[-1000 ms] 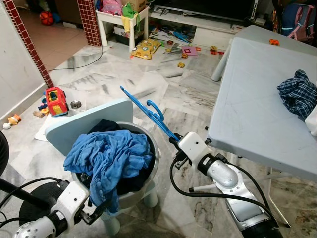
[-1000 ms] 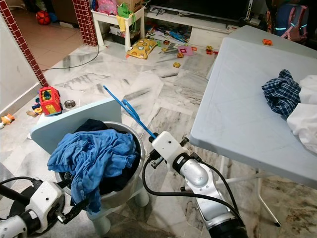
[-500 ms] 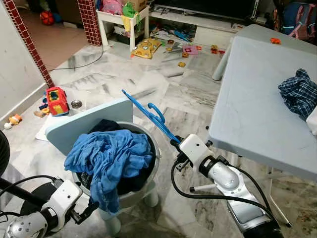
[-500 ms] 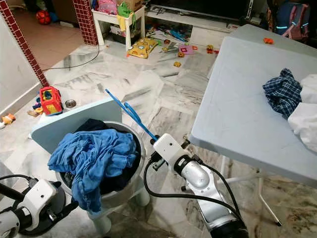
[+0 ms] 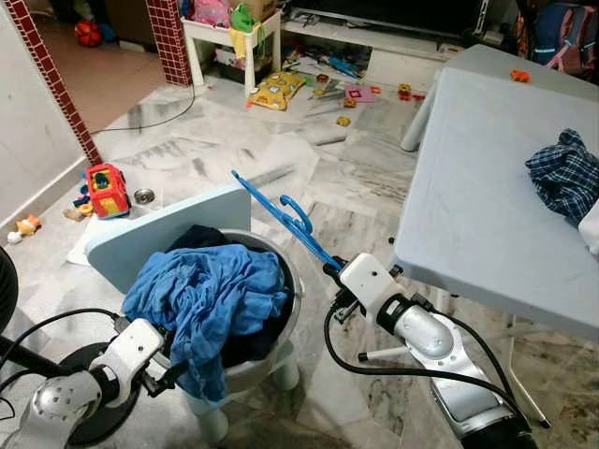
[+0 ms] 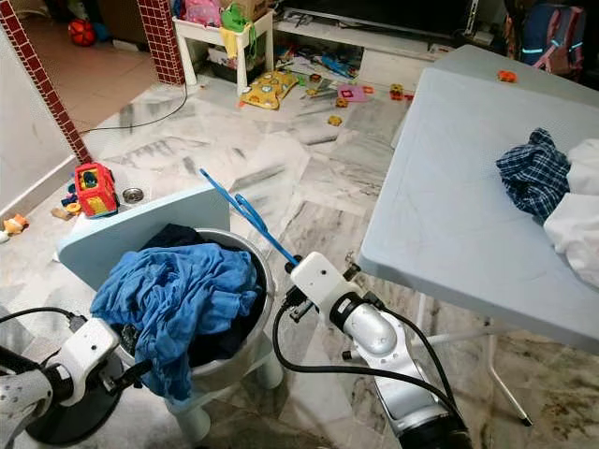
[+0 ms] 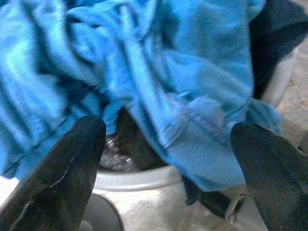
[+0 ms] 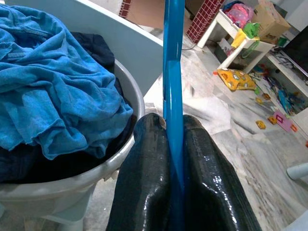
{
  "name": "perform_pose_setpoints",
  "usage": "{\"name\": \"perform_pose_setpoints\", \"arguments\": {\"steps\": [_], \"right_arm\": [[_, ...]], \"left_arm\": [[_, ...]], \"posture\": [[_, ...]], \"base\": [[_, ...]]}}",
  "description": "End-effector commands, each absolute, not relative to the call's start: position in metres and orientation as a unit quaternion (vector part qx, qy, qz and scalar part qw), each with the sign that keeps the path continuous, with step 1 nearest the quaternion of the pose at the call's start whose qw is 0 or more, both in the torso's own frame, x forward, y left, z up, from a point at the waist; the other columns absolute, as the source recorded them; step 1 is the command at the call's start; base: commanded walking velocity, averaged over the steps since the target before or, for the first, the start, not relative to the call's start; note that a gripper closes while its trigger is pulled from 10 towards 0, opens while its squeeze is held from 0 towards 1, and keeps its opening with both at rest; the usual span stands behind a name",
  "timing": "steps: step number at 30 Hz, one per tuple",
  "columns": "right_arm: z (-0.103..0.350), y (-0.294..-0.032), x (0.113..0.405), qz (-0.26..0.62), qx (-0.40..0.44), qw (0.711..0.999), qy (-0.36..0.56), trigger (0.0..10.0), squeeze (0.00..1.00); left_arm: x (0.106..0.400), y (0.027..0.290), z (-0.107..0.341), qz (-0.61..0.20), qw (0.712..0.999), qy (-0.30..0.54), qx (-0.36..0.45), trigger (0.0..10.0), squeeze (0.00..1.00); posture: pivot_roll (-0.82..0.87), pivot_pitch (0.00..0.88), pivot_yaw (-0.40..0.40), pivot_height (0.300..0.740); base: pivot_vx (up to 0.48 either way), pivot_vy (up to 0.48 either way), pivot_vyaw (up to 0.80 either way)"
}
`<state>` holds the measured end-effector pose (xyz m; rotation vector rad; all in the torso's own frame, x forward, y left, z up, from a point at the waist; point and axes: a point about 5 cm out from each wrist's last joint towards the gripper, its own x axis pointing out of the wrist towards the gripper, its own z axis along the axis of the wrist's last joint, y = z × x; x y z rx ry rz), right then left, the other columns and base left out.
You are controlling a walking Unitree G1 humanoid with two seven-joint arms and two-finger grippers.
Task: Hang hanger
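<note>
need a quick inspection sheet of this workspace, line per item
surface: grey folding table beside the robot, bare in its near part
job's things: blue hanger clamped in right gripper
clutter: plaid cloth on the table; blue garment heaped in a white basin; toys on the floor
grippers: left gripper open at the garment's hanging edge
cables: black cable looped under the right arm
surroundings: marble floor, red toy truck
</note>
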<state>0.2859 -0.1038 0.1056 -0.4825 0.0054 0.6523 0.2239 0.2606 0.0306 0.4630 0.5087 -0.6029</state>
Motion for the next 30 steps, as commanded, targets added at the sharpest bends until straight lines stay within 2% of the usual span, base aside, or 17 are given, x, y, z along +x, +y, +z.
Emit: {"name": "perform_pose_setpoints", "arguments": {"steps": [1,2,3,4,5,6,7,8,9,30], "right_arm": [[0.111,-0.106,0.286,0.317,-0.242,0.917,-0.005,10.0,0.0],[0.111,-0.106,0.286,0.317,-0.242,0.917,-0.005,10.0,0.0],[0.111,-0.106,0.286,0.317,-0.242,0.917,-0.004,10.0,0.0],[0.111,-0.107,0.286,0.317,-0.243,0.917,-0.004,10.0,0.0],[0.111,-0.106,0.286,0.316,-0.243,0.917,-0.005,10.0,0.0],[0.111,-0.106,0.286,0.316,-0.243,0.917,-0.005,10.0,0.0],[0.111,-0.106,0.287,0.316,-0.243,0.917,-0.005,10.0,0.0],[0.111,-0.106,0.287,0.316,-0.243,0.917,-0.005,10.0,0.0],[0.111,-0.106,0.287,0.315,-0.243,0.917,-0.005,10.0,0.0],[0.11,-0.105,0.288,0.312,-0.242,0.919,-0.003,10.0,0.0]], "left_arm": [[0.223,0.259,0.025,-0.303,0.891,0.253,0.223,9.3,0.0],[0.223,0.259,0.025,-0.303,0.891,0.253,0.223,9.3,0.0],[0.224,0.258,0.025,-0.307,0.891,0.251,0.222,6.8,0.0],[0.226,0.256,0.024,-0.313,0.889,0.249,0.221,5.1,0.0],[0.227,0.254,0.024,-0.316,0.889,0.246,0.22,3.0,0.0],[0.228,0.253,0.024,-0.318,0.89,0.244,0.219,3.0,0.0],[0.229,0.251,0.024,-0.321,0.89,0.242,0.217,1.8,0.0],[0.229,0.251,0.024,-0.321,0.89,0.242,0.217,1.8,0.0],[0.23,0.246,0.024,-0.33,0.888,0.239,0.212,0.0,0.0],[0.215,0.247,0.012,-0.363,0.871,0.268,0.193,0.0,0.0]], "posture": [[-0.11,0.132,-0.066,0.74],[-0.11,0.132,-0.066,0.74],[-0.11,0.133,-0.066,0.74],[-0.11,0.133,-0.065,0.74],[-0.11,0.133,-0.064,0.74],[-0.11,0.133,-0.064,0.74],[-0.11,0.134,-0.062,0.74],[-0.11,0.134,-0.062,0.74],[-0.11,0.135,-0.061,0.74],[-0.1,0.135,-0.056,0.74]], "base": [[0.0,0.0,0.0],[0.0,0.0,0.0],[0.0,0.0,0.0],[0.0,0.0,0.0],[0.0,0.0,0.0],[0.0,0.0,0.0],[0.0,0.0,0.0],[0.0,0.0,0.0],[0.0,0.0,0.0],[0.0,0.0,0.0]]}}
